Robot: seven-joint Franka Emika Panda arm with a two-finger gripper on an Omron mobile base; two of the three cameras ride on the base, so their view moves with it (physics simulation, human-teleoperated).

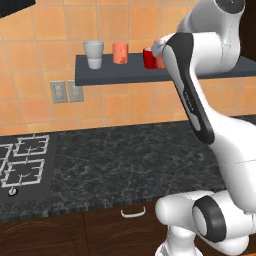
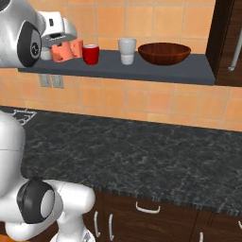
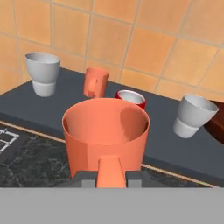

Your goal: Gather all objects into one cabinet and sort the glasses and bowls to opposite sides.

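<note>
A robot's gripper [image 3: 111, 175] clamps the handle of a salmon-orange mug [image 3: 105, 133], holding it at the front edge of the dark slab shelf [image 2: 142, 71] on an orange tiled wall. On the shelf stand a pale cup [image 3: 43, 73], a salmon cup [image 3: 96, 82], a red cup [image 2: 90, 54], a second pale cup [image 2: 126, 50] and a brown bowl [image 2: 164, 53] at the right end.

Two flanking views, shared shelf [image 1: 125, 75]
</note>
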